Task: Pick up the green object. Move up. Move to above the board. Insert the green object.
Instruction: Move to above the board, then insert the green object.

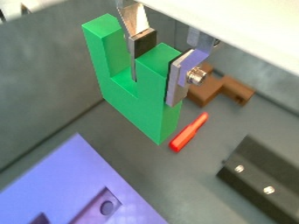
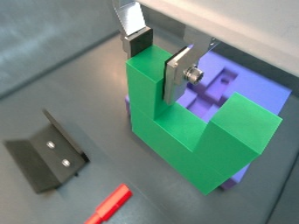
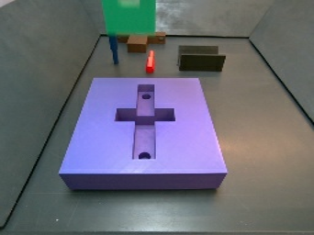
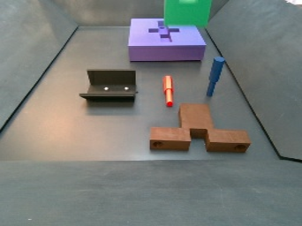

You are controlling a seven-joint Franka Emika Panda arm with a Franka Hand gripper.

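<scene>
The gripper (image 1: 162, 61) hung in the air with its fingers (image 1: 181, 77) closed on one prong of the green object (image 1: 131, 83), one silver plate on the prong's outer face and the other down in the slot between the prongs. In both wrist views the block (image 2: 187, 131) hung below the fingers clear of the table (image 2: 70, 87), its second prong free beside the gripped one.

In a side view the green object (image 3: 128, 15) showed at the upper edge of the frame, held well above the table (image 3: 263, 138), with the gripper itself out of the picture. The board (image 3: 147, 128) lay flat below and nearer the camera, its cross-shaped recess (image 3: 145, 115) open and a small round hole at each end of the long arm. In a wrist view the board (image 2: 222, 87) lay under and behind the block (image 2: 187, 131), partly hidden by it.

Below the fingers in a wrist view lay a red stick (image 1: 190, 130), a brown block (image 1: 225, 90) just past it, and the fixture (image 1: 260, 175) to one side. In a side view a blue post (image 4: 216, 76) stood upright near the red stick (image 4: 168, 89), with the fixture (image 4: 109, 86) and the brown block (image 4: 199, 130) apart from them on the table (image 4: 71, 132).
</scene>
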